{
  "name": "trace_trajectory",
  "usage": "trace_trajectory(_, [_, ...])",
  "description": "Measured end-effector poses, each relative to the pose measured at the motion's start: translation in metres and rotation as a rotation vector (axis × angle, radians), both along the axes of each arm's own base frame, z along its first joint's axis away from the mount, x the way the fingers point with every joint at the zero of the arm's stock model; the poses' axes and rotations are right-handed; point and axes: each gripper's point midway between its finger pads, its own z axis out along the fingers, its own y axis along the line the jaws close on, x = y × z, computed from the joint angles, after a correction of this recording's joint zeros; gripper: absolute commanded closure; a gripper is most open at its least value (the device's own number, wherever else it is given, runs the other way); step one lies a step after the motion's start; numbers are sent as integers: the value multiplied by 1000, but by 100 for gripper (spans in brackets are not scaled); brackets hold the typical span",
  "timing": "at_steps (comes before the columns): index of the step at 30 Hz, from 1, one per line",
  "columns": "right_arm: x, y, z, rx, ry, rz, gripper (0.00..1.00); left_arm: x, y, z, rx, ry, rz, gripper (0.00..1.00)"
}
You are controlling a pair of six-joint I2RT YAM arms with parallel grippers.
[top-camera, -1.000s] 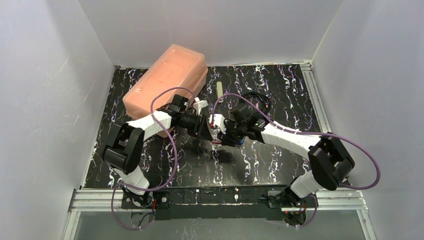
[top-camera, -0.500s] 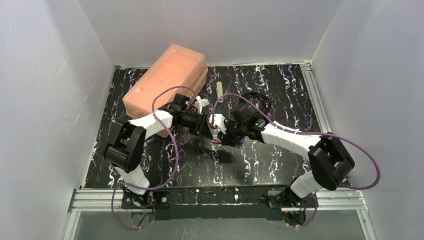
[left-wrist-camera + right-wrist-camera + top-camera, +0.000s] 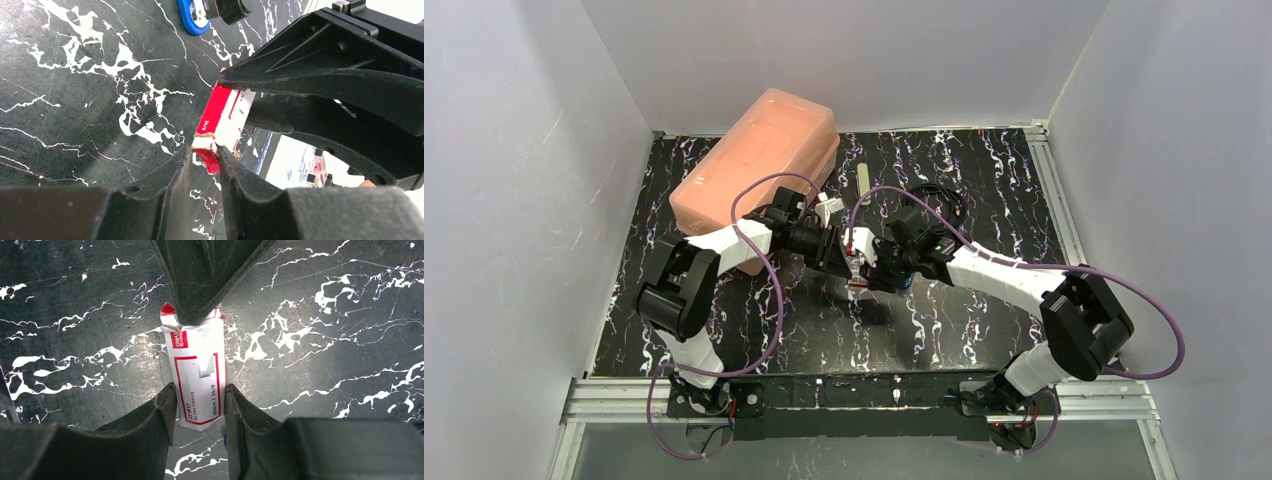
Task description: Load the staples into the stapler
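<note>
The staples box (image 3: 197,365), white with red edges and print, hangs above the dark marbled table, held by my right gripper. My right gripper (image 3: 200,395) is shut on its sides at the near end. My left gripper (image 3: 206,152) is closing on the torn flap end of the box (image 3: 222,112). In the top view the grippers meet at mid-table, left (image 3: 842,254) and right (image 3: 866,268), with the box (image 3: 855,262) between them. A blue and black object, apparently the stapler (image 3: 196,15), lies on the table beyond, mostly hidden under my right wrist (image 3: 906,281).
A large salmon-pink plastic case (image 3: 759,160) stands at the back left. A pale green stick (image 3: 864,180) and a black coiled cable (image 3: 941,200) lie behind the grippers. A small white piece (image 3: 829,207) sits beside the left forearm. White walls close in the table.
The left arm has edged slightly right, toward the right gripper. The box stays held in the right gripper while the left closes on it; the right arm has hardly moved.
</note>
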Motion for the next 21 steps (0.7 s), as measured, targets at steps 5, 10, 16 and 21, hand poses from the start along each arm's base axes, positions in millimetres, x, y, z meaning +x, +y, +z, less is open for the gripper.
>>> trace_trajectory(5, [1,-1,-1,-7,-1,-6,82,0,-2,-1,-3,9,0,90])
trace_trajectory(10, [3,-4,-2,-19,-11,-18,82,2,-3,-1,-6,9,5,100])
trace_trajectory(16, [5,-7,-5,-34,-20,-31,82,3,-4,-3,-2,1,1,100])
trace_trajectory(21, [0,-12,-18,-63,5,-34,80,-1,-7,-18,33,20,-6,100])
